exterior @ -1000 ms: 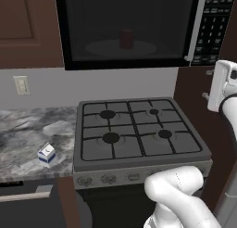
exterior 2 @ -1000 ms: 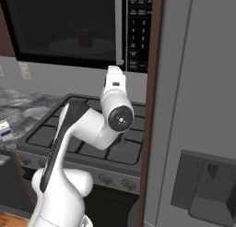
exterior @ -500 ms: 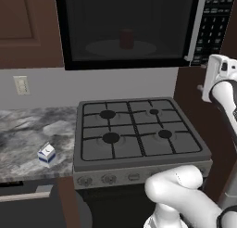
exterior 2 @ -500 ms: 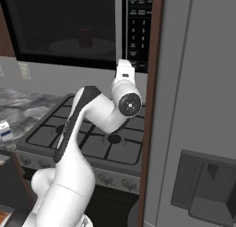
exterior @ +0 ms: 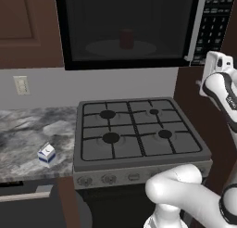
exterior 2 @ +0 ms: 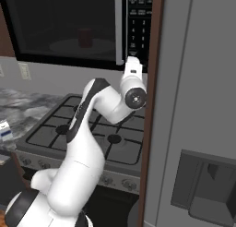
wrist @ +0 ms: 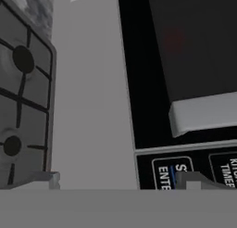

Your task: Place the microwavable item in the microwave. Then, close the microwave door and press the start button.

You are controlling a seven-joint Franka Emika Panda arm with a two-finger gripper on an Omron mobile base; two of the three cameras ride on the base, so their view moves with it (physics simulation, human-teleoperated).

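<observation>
The tool [wrist: 118, 180] has risen, seemingly nearing the keypad [wrist: 194, 169].

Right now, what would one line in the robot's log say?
red cup: on turntable, inside microwave | microwave door: closed | end effector: open, at keypad | start button: not yet pressed

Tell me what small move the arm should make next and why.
Probably ease the gripper forward onto the keypad. The cup sits inside the microwave behind the closed door, and the hand view shows the fingertips spread just short of the bottom buttons.
</observation>
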